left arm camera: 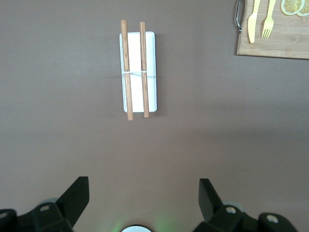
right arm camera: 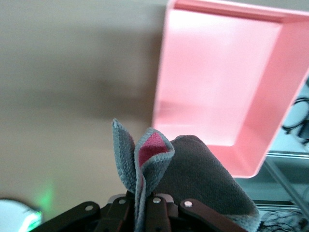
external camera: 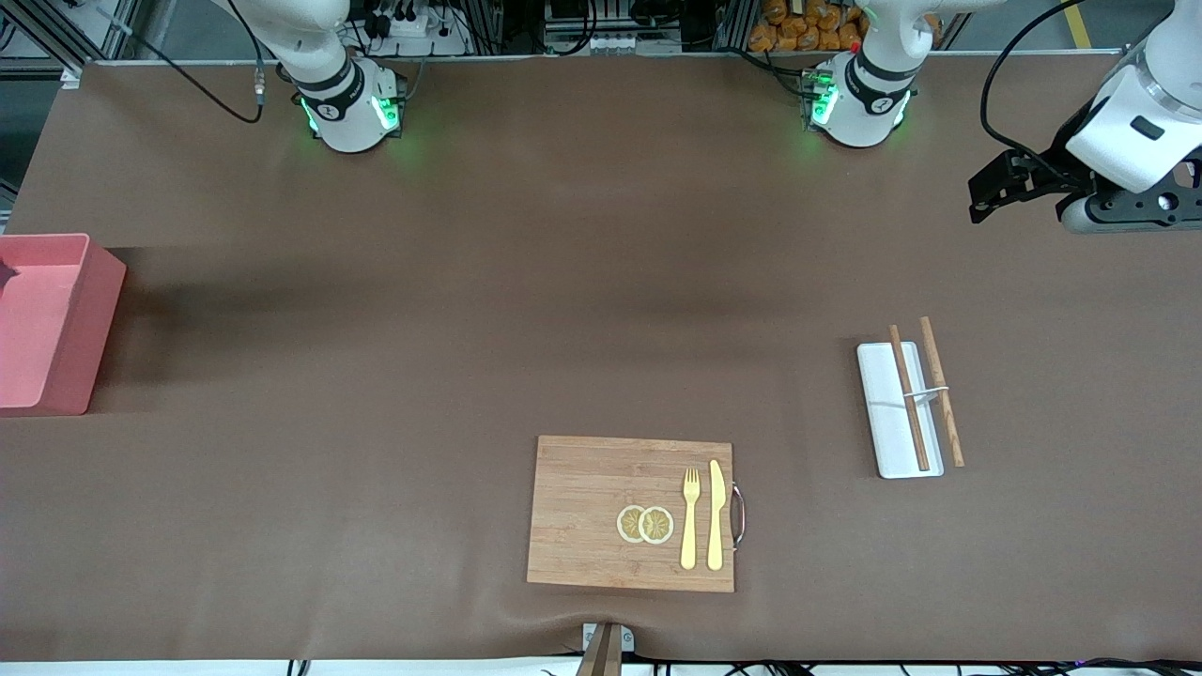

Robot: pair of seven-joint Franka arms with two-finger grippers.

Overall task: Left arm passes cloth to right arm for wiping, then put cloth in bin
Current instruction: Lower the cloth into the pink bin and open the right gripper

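Observation:
The dark grey cloth (right arm camera: 203, 174) with its pink-red underside hangs folded from my right gripper (right arm camera: 145, 205), whose fingers are shut on it. The gripper is in the air beside the pink bin (right arm camera: 161, 87). In the front view the bin (external camera: 99, 319) stands at the right arm's end of the table, and the right gripper is out of that view. My left gripper (external camera: 986, 192) is open and empty, held high over bare table at the left arm's end; its jaws stand wide apart in the left wrist view (left arm camera: 142, 186).
A white tray (external camera: 887, 418) with two wooden chopsticks (external camera: 909, 399) lies toward the left arm's end, also in the left wrist view (left arm camera: 152, 72). A wooden board (external camera: 582, 512) with lemon slices, a yellow fork and a knife lies near the front camera.

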